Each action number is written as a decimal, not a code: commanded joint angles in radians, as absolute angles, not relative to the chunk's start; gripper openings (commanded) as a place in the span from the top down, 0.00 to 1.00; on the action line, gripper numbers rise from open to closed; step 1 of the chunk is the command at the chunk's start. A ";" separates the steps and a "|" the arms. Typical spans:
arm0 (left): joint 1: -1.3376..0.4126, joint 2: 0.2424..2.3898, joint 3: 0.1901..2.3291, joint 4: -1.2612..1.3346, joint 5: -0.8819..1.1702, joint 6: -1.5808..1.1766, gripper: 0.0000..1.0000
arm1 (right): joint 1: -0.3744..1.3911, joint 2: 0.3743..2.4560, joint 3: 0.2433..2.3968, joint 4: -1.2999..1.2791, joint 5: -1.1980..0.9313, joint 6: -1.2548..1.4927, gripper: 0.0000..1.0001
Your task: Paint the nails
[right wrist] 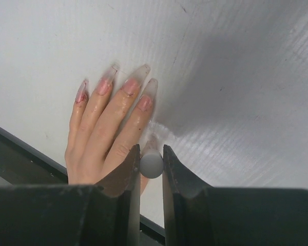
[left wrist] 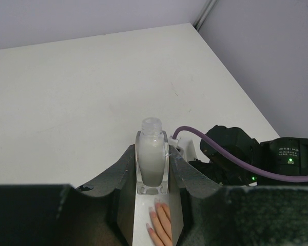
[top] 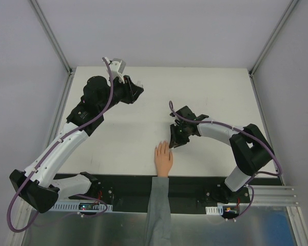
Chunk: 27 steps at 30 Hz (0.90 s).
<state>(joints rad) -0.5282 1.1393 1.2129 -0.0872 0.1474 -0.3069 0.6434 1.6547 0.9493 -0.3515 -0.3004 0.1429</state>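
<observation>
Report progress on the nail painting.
Done: bottle open, clamped in left gripper. In hand: right gripper shut on a round grey cap, presumably the brush, beside the hand. Left: nails look pink at base, clear at tips; no fresh coat discernible, so likely all remain.

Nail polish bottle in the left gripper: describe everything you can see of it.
The small clear glass bottle is squarish with thick walls and base, nearly full of milky white liquid. Its threaded neck is uncapped. It sits neck-up in the left wrist view, clamped on both sides by the dark left gripper; nothing else visibly touches it.
</observation>
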 commanded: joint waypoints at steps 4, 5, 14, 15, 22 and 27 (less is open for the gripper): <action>-0.517 1.103 1.224 -0.040 0.140 -0.322 1.00 | 0.650 1.632 0.963 -0.347 -0.296 0.161 1.00; -0.517 1.104 1.224 -0.040 0.138 -0.322 1.00 | 0.650 1.637 0.975 -0.350 -0.298 0.158 1.00; -0.517 1.114 1.239 -0.041 0.138 -0.316 1.00 | 0.643 1.675 1.020 -0.368 -0.302 0.146 1.00; -0.517 1.114 1.239 -0.040 0.137 -0.314 1.00 | 0.641 1.678 1.025 -0.370 -0.304 0.146 1.00; -0.515 1.120 1.247 -0.040 0.135 -0.304 1.00 | 0.637 1.697 1.039 -0.374 -0.310 0.143 1.00; -0.517 1.123 1.247 -0.040 0.141 -0.304 1.00 | 0.638 1.684 1.026 -0.376 -0.310 0.147 1.00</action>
<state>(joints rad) -0.5282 1.1358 1.2129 -0.0875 0.1471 -0.3065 0.6411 1.6924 1.0050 -0.3565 -0.3019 0.1421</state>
